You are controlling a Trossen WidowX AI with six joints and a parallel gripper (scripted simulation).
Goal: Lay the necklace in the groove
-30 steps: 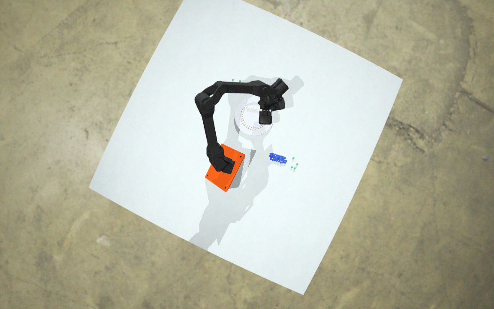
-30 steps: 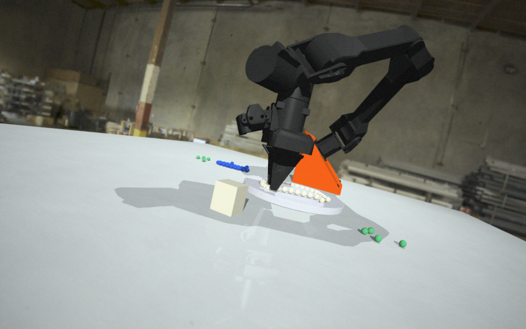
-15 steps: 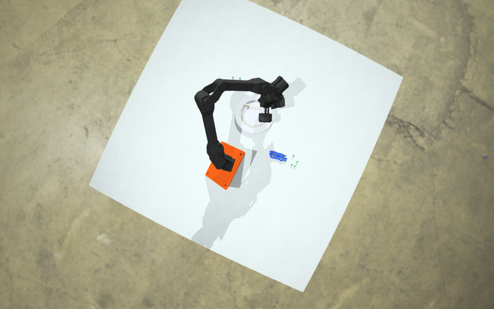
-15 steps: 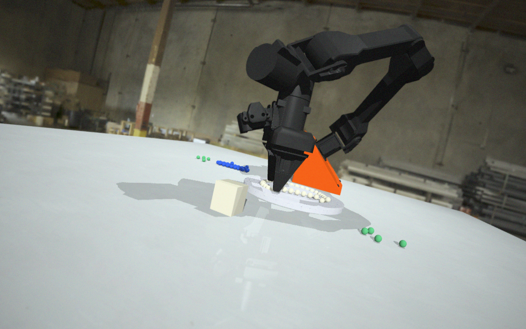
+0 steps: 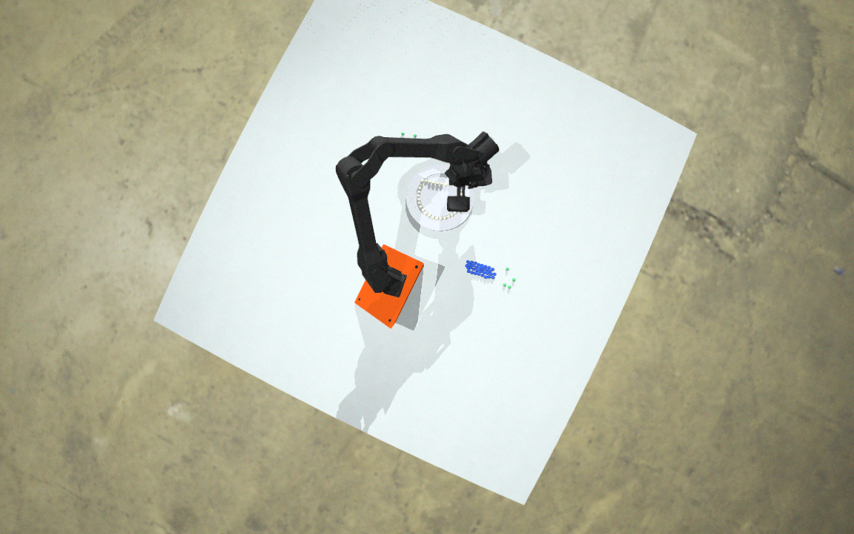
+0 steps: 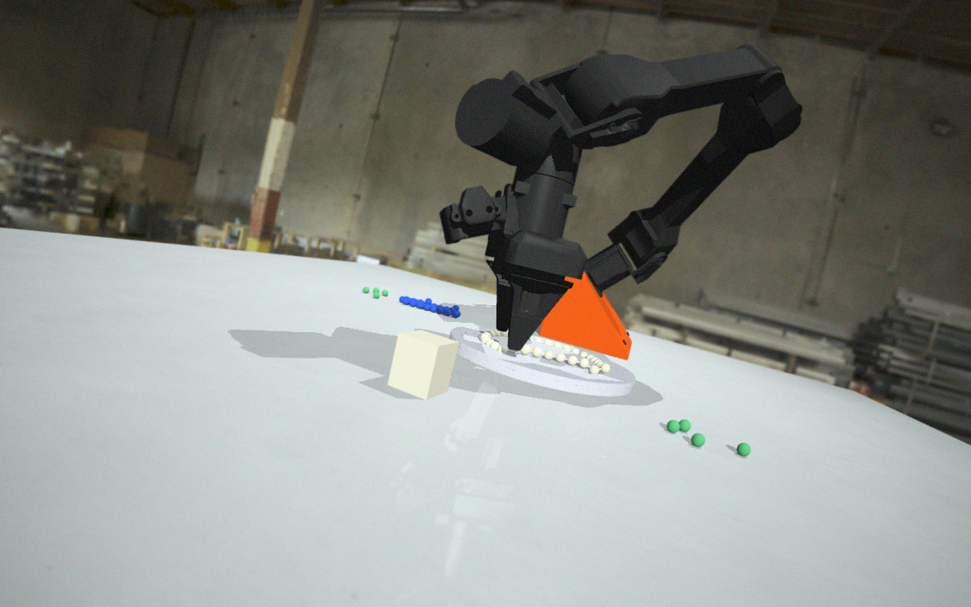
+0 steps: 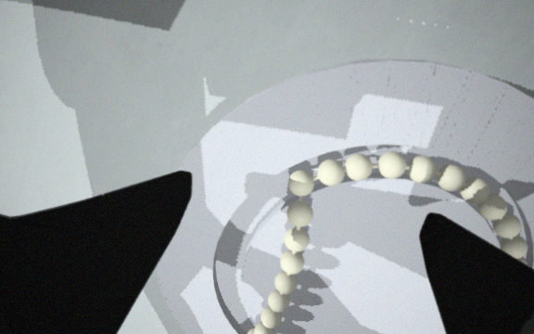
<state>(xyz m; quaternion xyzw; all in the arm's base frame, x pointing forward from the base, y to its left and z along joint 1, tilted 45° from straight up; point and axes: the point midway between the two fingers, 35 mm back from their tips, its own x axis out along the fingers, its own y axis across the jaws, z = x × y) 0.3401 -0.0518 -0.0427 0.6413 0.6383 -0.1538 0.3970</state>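
The pearl bead necklace lies on the pale round bead board. In the wrist view one stretch follows the groove along the top and right. At the upper left it turns sharply, and a nearly straight run cuts down across the inside of the ring. The groove's left arc shows no beads there. My gripper is open, its fingertips low over the board on either side of that turn. The right finger hides some beads; the top view has the arm over part of the board.
A cream block stands beside the board. The orange arm mount is behind it in the exterior view. A blue bead cluster and loose green beads lie on the table.
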